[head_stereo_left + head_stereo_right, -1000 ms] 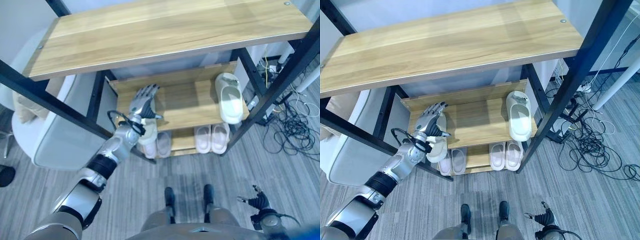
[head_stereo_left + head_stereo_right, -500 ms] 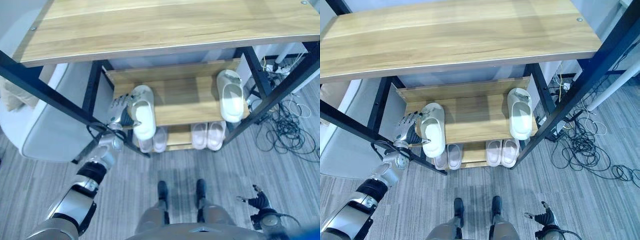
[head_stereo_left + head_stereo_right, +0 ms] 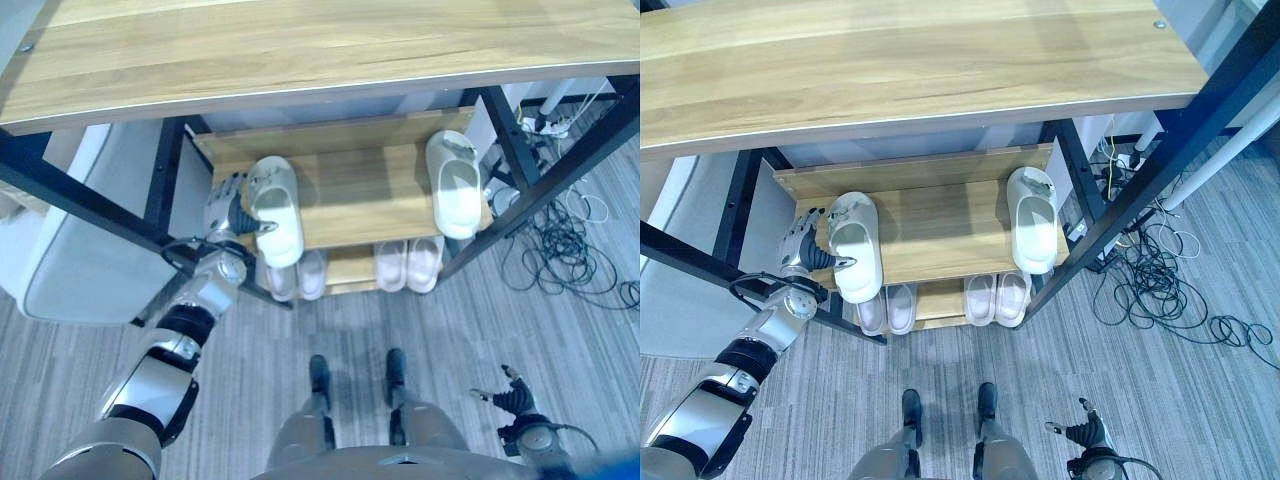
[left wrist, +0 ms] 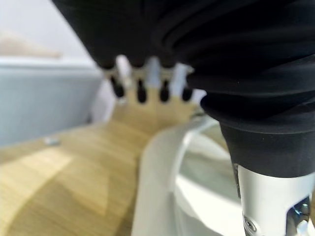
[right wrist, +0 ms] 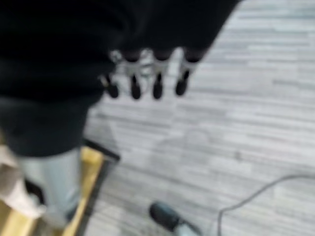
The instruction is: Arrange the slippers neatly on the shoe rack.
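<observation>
Two white slippers lie on the rack's middle shelf (image 3: 365, 205): one at its left end (image 3: 275, 208), one at its right end (image 3: 455, 183), both with heels toward me. The left one's heel overhangs the shelf's front edge. My left hand (image 3: 225, 205) is pressed against the left slipper's outer side, fingers straight and open; in the left wrist view the slipper (image 4: 187, 187) lies just beside the thumb, over the wooden shelf (image 4: 59, 177). My right hand (image 3: 510, 395) hangs low at the right over the floor, fingers relaxed and holding nothing.
Two pairs of pale slippers (image 3: 295, 275) (image 3: 410, 265) stand on the bottom shelf. A wide wooden top shelf (image 3: 300, 50) overhangs the rack, with black frame posts (image 3: 555, 170) at the sides. A grey armchair (image 3: 80, 250) stands left; cables (image 3: 570, 260) lie on the floor right.
The left slipper went from under my left hand at the shelf's front edge to lying on the shelf, with the hand now at its left side. The camera has shifted too.
</observation>
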Robot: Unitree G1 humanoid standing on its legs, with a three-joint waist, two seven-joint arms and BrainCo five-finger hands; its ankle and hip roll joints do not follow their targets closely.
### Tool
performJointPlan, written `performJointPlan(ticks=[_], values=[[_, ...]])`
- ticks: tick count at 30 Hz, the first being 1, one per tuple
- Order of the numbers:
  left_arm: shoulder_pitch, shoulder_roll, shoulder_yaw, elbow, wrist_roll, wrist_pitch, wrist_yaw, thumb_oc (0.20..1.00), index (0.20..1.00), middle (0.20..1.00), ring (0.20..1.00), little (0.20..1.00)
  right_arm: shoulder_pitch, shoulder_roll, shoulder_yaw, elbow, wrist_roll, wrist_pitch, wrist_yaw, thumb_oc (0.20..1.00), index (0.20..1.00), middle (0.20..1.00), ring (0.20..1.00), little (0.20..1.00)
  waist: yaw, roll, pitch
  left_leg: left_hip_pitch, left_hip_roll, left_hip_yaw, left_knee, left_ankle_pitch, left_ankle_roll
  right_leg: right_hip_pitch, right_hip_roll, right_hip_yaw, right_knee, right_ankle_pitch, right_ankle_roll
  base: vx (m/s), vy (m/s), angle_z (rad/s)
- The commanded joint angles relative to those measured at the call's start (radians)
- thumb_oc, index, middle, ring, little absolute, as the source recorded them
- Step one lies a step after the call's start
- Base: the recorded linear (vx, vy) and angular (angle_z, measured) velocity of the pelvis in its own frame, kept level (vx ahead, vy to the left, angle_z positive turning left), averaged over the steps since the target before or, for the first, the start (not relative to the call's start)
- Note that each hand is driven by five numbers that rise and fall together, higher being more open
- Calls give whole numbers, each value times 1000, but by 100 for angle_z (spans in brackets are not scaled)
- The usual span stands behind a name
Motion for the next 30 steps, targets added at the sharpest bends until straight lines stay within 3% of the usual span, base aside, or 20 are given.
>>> performJointPlan(ticks=[1, 7, 14, 25, 26, 27, 29, 30], values=[[-83, 12, 78, 7, -15, -13, 60, 1000, 1000, 1000, 1000, 1000, -23, -10, 21, -45, -13, -23, -21, 1000, 1000, 1000, 1000, 1000, 11, -15, 35, -17, -16, -44, 11, -55, -21, 19, -64, -7, 37, -83, 76, 0, 0, 0], [-152, 1, 41, 134, -37, 8, 60, 1000, 1000, 1000, 1000, 1000, -31, 2, 45, -28, -34, -9, -37, 1000, 1000, 1000, 1000, 1000, 2, -16, 26, -19, -10, -34, 11, -54, -21, 16, -60, -2, 30, -79, 81, 10, 4, -4], [-264, -9, -7, 325, -117, -9, 51, 1000, 1000, 1000, 1000, 1000, -59, 11, 80, 15, -22, -16, -35, 1000, 1000, 1000, 1000, 1000, -12, -41, -4, 0, 0, -13, 11, -64, -20, 28, -53, 7, 20, -74, 86, 49, -4, -6], [-352, -18, -19, 367, -187, -14, 61, 1000, 1000, 1000, 1000, 1000, -73, 37, 97, 35, 9, -18, -31, 1000, 1000, 1000, 1000, 1000, -20, -49, -15, 4, -6, -10, 11, -75, -12, 28, -57, 7, 17, -75, 89, 19, 2, -1], [-361, -31, -14, 400, -223, -20, 51, 558, 558, 558, 558, 558, -85, 39, 106, 41, 10, -16, -32, 1000, 1000, 1000, 1000, 1000, -21, -47, -15, 2, -7, -9, 11, -74, -11, 25, -58, 8, 18, -75, 89, 0, 0, 0], [-363, -37, -14, 413, -239, -22, 42, 492, 492, 492, 492, 492, -91, 41, 111, 47, 11, -13, -30, 1000, 1000, 1000, 1000, 1000, -21, -46, -16, 2, -7, -9, 11, -74, -11, 25, -57, 8, 18, -75, 89, 0, 0, 0], [-368, -56, -17, 447, -265, -23, 28, 231, 231, 231, 231, 231, -101, 44, 120, 56, 12, -9, -28, 1000, 1000, 1000, 1000, 1000, -22, -45, -17, 2, -7, -8, 11, -74, -10, 24, -58, 9, 18, -74, 89, 0, 0, 0], [-372, -64, -21, 463, -269, -21, 25, 200, 200, 200, 200, 200, -104, 45, 126, 61, 12, -8, -27, 1000, 1000, 1000, 1000, 1000, -23, -44, -18, 2, -7, -8, 11, -74, -9, 23, -57, 9, 19, -75, 89, 0, 0, 0]])
